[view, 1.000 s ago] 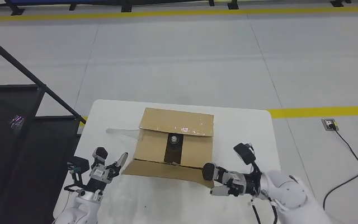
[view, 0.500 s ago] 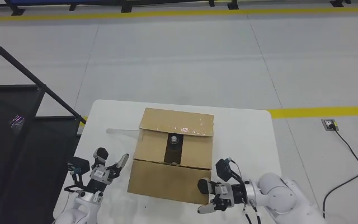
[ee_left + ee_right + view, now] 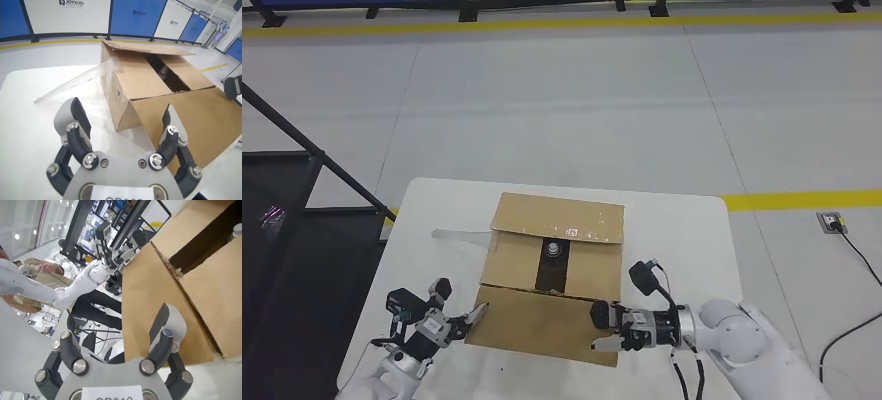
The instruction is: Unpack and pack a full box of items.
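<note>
A brown cardboard box (image 3: 554,262) stands mid-table, its far flap (image 3: 558,217) up and its near flap (image 3: 542,325) folded out toward me. Through the slot on top a bottle cap (image 3: 554,250) shows inside (image 3: 163,71). My left gripper (image 3: 454,322) is open at the near flap's left corner, and one of its fingertips (image 3: 167,113) is over the cardboard (image 3: 189,121). My right gripper (image 3: 602,330) is open at the flap's right end. One finger (image 3: 162,317) lies over the flap (image 3: 143,285); the other is by its near edge.
A strip of clear tape (image 3: 457,235) hangs off the box's left side onto the white table (image 3: 682,230); it also shows in the left wrist view (image 3: 79,81). A black frame (image 3: 302,150) stands off the table's left edge.
The near flap has swung further out toward me. My right gripper dipped toward the table's near edge, then came back onto the flap's right end. My left gripper moved right, to the flap's corner.
</note>
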